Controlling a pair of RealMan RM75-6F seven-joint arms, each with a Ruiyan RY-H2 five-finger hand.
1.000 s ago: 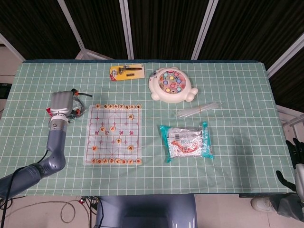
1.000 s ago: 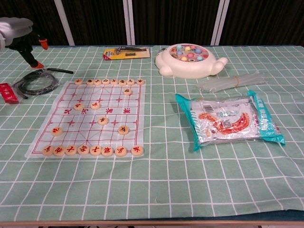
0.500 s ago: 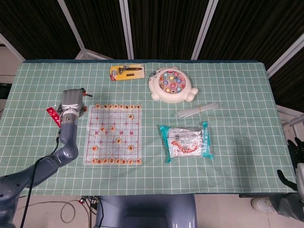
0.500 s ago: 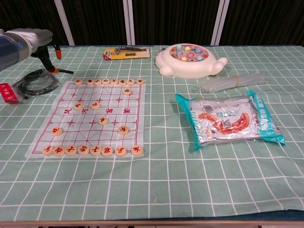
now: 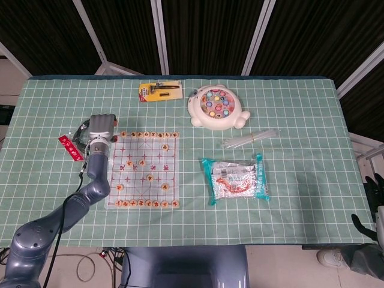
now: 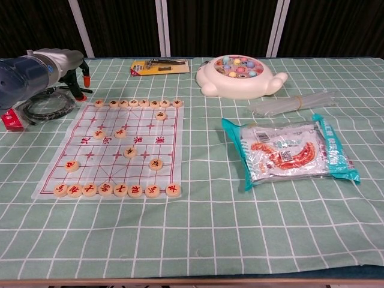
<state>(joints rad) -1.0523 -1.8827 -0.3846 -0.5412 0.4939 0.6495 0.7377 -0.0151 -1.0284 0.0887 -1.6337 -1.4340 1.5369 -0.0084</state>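
The translucent plastic Chinese chess board (image 5: 137, 180), with round wooden pieces (image 5: 149, 135) on it, lies on the left part of the green checked tablecloth (image 5: 300, 120). The left hand (image 5: 101, 127) hovers at the board's far left corner, just beside a coiled black cable (image 6: 45, 103). Its dark fingers (image 6: 77, 81) point down, somewhat apart, holding nothing. This looks like a reaching step; taking a piece would call for a careful descent. The right hand (image 5: 373, 187) hangs beyond the table edge, and its pose cannot be told.

I'm working in a robot lab test cell: black curtain panels (image 5: 204, 33) on white frames behind the bench (image 5: 300, 228), green checked cloth, loose cables on the floor (image 5: 72, 261).
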